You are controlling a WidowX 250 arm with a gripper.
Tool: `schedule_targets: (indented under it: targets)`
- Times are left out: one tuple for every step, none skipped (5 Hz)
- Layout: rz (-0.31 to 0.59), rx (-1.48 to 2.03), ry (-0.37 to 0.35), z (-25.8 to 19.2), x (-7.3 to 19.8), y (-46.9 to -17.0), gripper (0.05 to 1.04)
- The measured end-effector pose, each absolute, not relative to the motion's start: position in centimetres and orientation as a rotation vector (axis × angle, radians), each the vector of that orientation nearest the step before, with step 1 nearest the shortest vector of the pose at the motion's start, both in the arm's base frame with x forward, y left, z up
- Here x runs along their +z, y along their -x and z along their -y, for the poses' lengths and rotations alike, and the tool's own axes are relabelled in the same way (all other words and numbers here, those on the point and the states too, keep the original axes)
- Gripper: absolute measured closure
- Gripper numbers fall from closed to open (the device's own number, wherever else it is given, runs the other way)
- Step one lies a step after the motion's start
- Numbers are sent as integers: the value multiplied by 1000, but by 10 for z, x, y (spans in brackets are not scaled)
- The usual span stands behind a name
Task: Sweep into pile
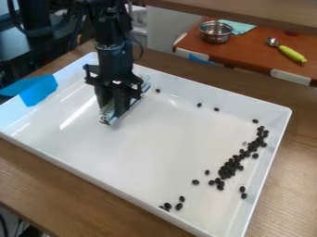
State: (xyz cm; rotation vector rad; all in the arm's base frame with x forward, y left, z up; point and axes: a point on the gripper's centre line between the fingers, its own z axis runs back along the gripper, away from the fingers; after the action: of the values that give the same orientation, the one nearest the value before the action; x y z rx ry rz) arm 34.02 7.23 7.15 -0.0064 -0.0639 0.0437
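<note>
Beans (230,167): dark and glossy, mostly in a long band beside the tray's right-hand wall in the camera view; we see the thickest cluster midway along it.
Stragglers: three single beans lie spaced out near the far wall, and a small group (167,206) sits by the near wall; a few more lie just off the band.
Tool (117,104): over the upper-left part of the tray, pointing down, its fingers closed about the sweeping bar as far as we can see; we cannot tell how wide a gap the bar leaves between them.
Sweeping bar (107,119): straight and silvery, held low and slantwise under the tool, likely so that its long edge can push many beans at once; whether it touches the tray floor we cannot tell.
White tray (164,155): flat on the wooden surface (62,185); its raised walls serve, we judge, to keep rolling beans in.
Blue tape (38,91): over the tray's left wall, probably to hold it against the push of sweeping.
Progress: partly gathered, in our judgement; the next stroke calls for drawing the outliers to the band, gently, since a hard push could scatter it.
</note>
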Motion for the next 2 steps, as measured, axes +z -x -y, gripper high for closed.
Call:
schedule_targets:
  targets:
    - [50, 44, -7, -68, 65, -344, 711]
    - [36, 35, -31, -59, 59, -348, 711]
